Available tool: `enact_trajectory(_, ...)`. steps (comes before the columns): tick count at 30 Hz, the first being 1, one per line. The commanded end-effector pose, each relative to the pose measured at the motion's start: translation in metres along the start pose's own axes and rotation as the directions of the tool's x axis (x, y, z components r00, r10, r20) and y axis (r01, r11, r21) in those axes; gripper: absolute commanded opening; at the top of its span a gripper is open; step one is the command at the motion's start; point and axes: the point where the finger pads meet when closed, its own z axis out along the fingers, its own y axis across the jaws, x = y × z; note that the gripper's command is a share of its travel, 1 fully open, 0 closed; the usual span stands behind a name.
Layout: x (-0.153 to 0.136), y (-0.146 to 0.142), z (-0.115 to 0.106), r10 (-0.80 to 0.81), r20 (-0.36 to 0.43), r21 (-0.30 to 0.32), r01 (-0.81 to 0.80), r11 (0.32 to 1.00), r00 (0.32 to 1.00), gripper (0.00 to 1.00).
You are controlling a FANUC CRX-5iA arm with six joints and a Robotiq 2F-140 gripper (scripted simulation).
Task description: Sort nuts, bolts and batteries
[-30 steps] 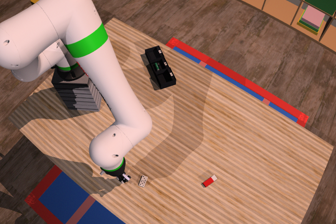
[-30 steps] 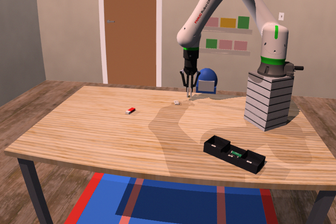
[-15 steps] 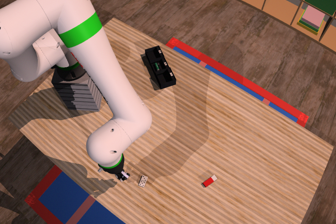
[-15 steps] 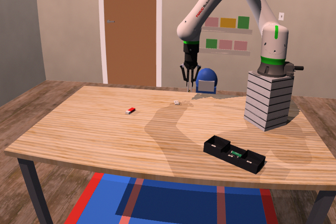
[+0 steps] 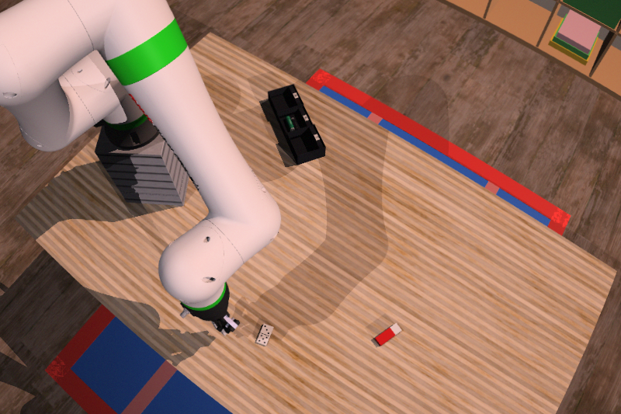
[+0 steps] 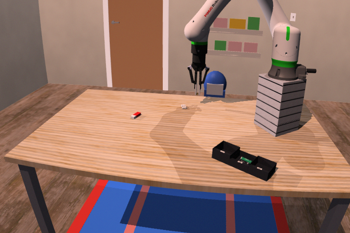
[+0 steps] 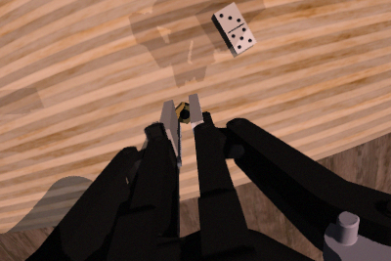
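Carrying a brass nut (image 6: 197, 93) (image 7: 184, 112), the gripper (image 5: 231, 324) (image 6: 197, 94) (image 7: 184, 111) stands nearly closed, pinching it above the table (image 5: 451, 273) (image 6: 99, 140) (image 7: 293, 90), presumably for transfer to bin A.

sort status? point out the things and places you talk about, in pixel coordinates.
Done: a green battery (image 5: 290, 123) (image 6: 246, 160) is in the middle compartment; its letter is unreadable.
In hand: the gripper (image 5: 230, 324) (image 6: 197, 93) (image 7: 184, 111) holds a brass-coloured nut (image 7: 184, 112).
Left: binning that nut. Domino (image 5: 264, 334) (image 6: 183, 106) (image 7: 235, 28) and eraser (image 5: 387, 334) (image 6: 135, 115) look unrelated.

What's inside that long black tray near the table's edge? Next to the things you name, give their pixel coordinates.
The middle compartment of the black tray (image 5: 311, 154) (image 6: 231, 163) holds a green battery (image 5: 290, 123) (image 6: 246, 160). The walls partly hide the compartment floors, so anything low against them can't be seen.
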Motion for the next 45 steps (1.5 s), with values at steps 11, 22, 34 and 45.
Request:
enact_trajectory(11,0.048,-0.025,-0.002,0.000,0.000,0.000,0.000,1.000,1.000,0.16)
enact_trajectory(22,0.096,-0.049,-0.002,0.000,0.000,0.000,0.000,1.000,1.000,0.16)
enact_trajectory(34,0.160,-0.083,-0.002,0.000,0.000,0.000,0.000,1.000,1.000,0.16)
enact_trajectory(45,0.208,-0.107,-0.002,0.000,0.000,0.000,0.000,1.000,1.000,0.16)
